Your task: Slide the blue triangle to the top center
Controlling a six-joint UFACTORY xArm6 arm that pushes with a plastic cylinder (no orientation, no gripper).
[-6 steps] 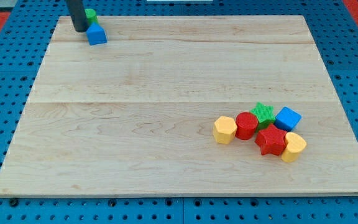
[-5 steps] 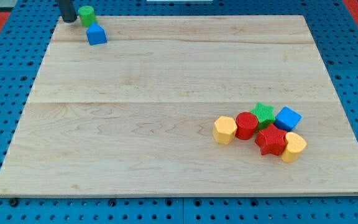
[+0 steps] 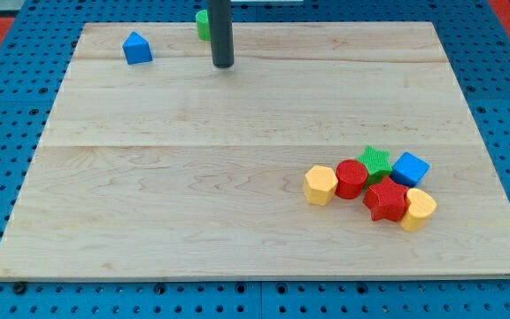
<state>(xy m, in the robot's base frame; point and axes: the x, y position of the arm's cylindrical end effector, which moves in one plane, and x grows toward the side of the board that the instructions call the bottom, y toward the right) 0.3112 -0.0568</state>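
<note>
The blue triangle (image 3: 136,48) lies near the board's top left corner. My tip (image 3: 223,64) rests on the wooden board (image 3: 237,221) well to the right of the blue triangle, apart from it, near the top centre. A green block (image 3: 202,24) sits at the board's top edge just left of and behind the rod, partly hidden by it; its shape is a cylinder.
A cluster lies at the lower right: a yellow block (image 3: 320,185), a red cylinder (image 3: 351,178), a green star (image 3: 374,160), a blue cube (image 3: 410,168), a red star (image 3: 386,200) and a yellow heart (image 3: 419,209).
The rod has moved from the top left corner rightward to near the top centre. The green block has moved right along the top edge with it. The blue triangle has stayed put.
</note>
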